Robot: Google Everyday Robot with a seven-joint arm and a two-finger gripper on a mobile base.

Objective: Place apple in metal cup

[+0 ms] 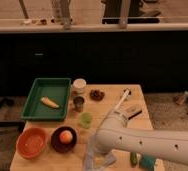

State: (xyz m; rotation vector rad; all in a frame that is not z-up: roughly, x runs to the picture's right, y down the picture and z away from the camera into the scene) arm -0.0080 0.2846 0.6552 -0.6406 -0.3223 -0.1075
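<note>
One arm, white and thick, comes in from the right along the near edge of the table. Its gripper hangs at the near edge, about the middle of the table, with the fingers spread apart and nothing between them. It is near and to the right of the apple, not touching it.

The apple sits in a dark bowl on the near left part of the table. Just left of that is an orange bowl, shallow, with nothing to be seen in it.

The metal cup stands upright farther back, about the middle of the table and well apart from the apple. It is just right of the green tray, which takes up the far left and has a long yellow piece lying in it. Behind the metal cup, at the far edge, is a white container. Between the metal cup and the arm stands a pale green cup, upright, a little to the right of the apple's bowl.

To the right of the white container is a bunch of dark red grapes. A white utensil lies slantwise on the far right part of the table. At the near right edge, below the arm, a small green thing shows.
</note>
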